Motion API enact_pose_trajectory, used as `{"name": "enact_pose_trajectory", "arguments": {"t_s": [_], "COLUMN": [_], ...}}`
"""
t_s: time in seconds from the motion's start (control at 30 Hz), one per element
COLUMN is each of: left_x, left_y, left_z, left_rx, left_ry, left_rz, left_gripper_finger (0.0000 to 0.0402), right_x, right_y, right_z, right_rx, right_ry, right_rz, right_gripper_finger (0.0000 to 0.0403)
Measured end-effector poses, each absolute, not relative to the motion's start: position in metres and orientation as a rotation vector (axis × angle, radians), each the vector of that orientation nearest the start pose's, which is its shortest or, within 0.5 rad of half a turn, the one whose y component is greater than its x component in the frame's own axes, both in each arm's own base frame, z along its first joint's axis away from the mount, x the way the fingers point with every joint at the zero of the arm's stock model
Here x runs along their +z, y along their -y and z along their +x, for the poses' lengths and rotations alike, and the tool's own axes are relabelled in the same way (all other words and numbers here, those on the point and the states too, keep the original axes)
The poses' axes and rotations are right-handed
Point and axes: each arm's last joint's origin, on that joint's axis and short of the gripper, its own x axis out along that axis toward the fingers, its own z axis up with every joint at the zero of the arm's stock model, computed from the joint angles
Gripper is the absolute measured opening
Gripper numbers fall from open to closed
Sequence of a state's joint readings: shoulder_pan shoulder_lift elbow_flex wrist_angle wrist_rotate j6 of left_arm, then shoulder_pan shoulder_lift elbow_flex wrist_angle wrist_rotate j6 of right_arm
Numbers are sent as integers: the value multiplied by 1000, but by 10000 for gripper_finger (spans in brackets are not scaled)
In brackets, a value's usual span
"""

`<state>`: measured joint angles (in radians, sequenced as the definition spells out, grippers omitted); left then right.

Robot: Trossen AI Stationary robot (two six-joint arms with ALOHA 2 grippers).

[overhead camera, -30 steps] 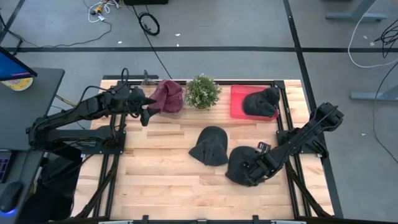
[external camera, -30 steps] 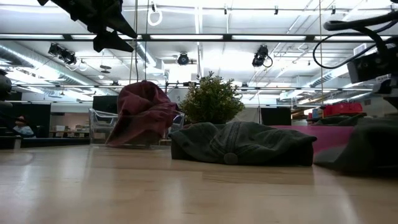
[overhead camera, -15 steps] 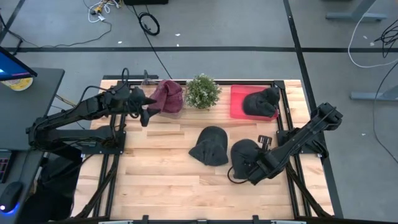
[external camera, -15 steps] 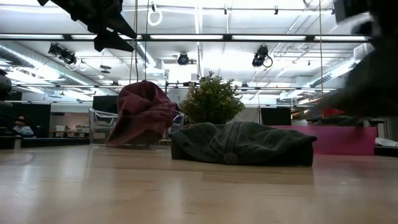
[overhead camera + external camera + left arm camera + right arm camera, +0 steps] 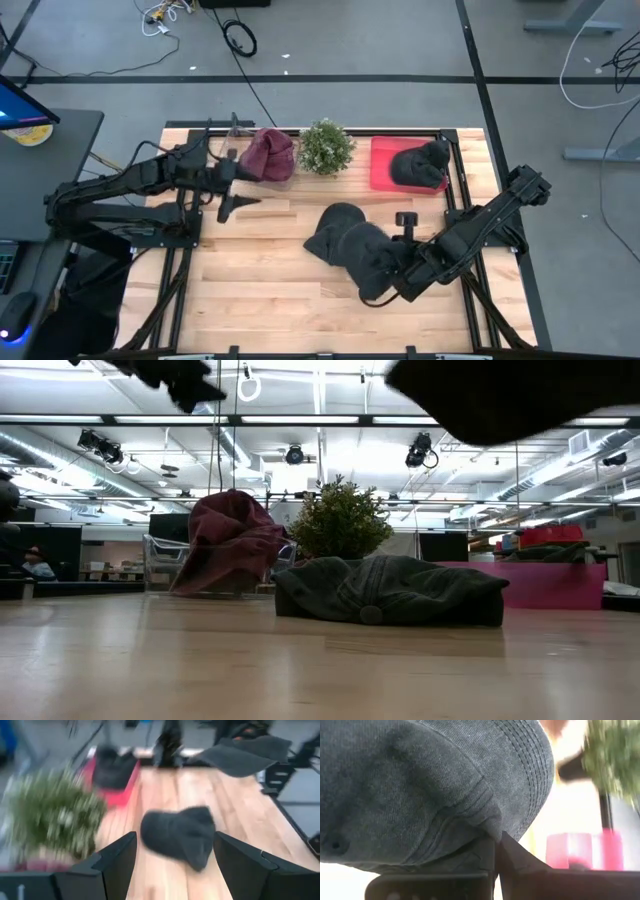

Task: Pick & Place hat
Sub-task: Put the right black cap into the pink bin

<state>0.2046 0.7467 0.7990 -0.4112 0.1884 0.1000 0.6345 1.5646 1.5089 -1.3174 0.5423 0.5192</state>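
Note:
A dark grey hat (image 5: 366, 255) hangs above the table's near right part, with my right gripper (image 5: 495, 851) shut on it. In the low view this hat (image 5: 500, 398) is up at the top of the picture. A second dark hat (image 5: 335, 225) lies flat on the wood at mid-table. A third dark hat (image 5: 418, 163) rests in the red tray (image 5: 383, 172) at the far right. A maroon hat (image 5: 270, 155) sits in a clear bin at the far left. My left gripper (image 5: 173, 834) is open in the air near that bin, pointing across the table. My right gripper pinches the hat's lower edge (image 5: 487, 829) between its two fingers, where the crown's seam meets the stitched brim (image 5: 527, 762). The hat is lifted clear of the table. It spreads out above and ahead of the fingers.
A potted green plant (image 5: 325, 147) stands at the far edge between the clear bin and the red tray. Bare wood lies along the near edge and at the table's left (image 5: 250, 270).
My right gripper has risen and drifted toward mid-table, lifting the dark grey hat off the wood; the hat now hangs partly over the second hat. My left gripper has rolled and swung a little toward the near edge.

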Motion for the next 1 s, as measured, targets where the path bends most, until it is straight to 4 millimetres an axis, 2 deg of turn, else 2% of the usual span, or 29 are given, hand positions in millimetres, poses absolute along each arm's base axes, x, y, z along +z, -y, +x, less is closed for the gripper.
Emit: {"name": "enact_pose_trajectory", "arguments": {"t_s": [0.3, 0.57, 0.8, 1.0], "left_x": [338, 329, 323, 326], "left_y": [20, 58, 80, 87], "left_z": [179, 208, 226, 232], "left_rx": [-286, -354, -382, -374], "left_ry": [-81, -3, 89, 170], "left_rz": [433, 612, 715, 715], "left_gripper_finger": [264, 264, 264, 264], "right_x": [359, 382, 386, 386], "right_y": [-169, -162, -143, -132], "right_z": [273, 301, 314, 319], "right_rx": [64, 315, 353, 343], "right_ry": [-759, -505, -460, -463], "right_rz": [-416, -444, -423, -414], "right_gripper_finger": [0, 0, 0, 0]}}
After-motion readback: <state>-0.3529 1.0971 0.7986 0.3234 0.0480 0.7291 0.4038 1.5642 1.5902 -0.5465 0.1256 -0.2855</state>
